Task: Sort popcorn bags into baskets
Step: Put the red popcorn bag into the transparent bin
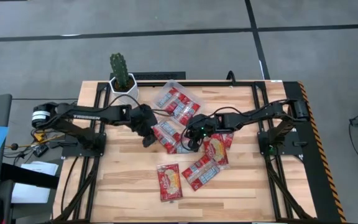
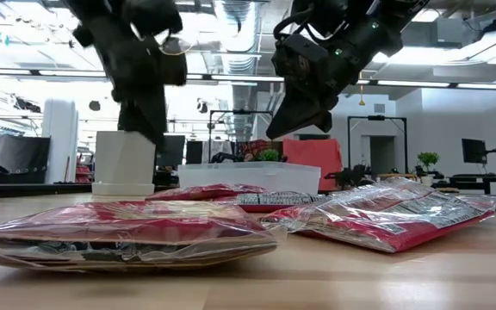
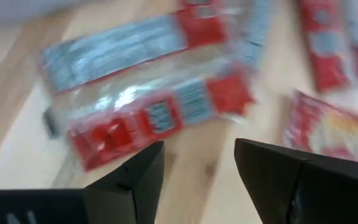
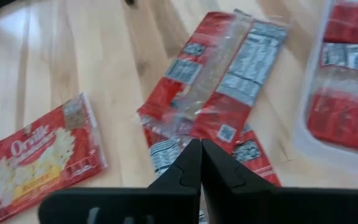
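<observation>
The clear tray (image 1: 194, 99) stands at the table's far middle with two or three red popcorn bags (image 1: 176, 102) lying in it. Several more bags lie flat on the wood: one (image 1: 166, 135) between the grippers, one (image 1: 217, 148) right of it, two nearer the front (image 1: 200, 171) (image 1: 169, 182). My left gripper (image 1: 146, 138) hangs open and empty above the table, just left of the middle bag (image 3: 148, 112). My right gripper (image 1: 190, 144) is shut and empty, above the right end of that bag (image 4: 216, 81).
A white pot with a cactus (image 1: 123, 84) stands at the far left, next to the tray. Black frame rails (image 1: 95, 168) run along the table's left and right sides. Bare wood lies at the front left and front right.
</observation>
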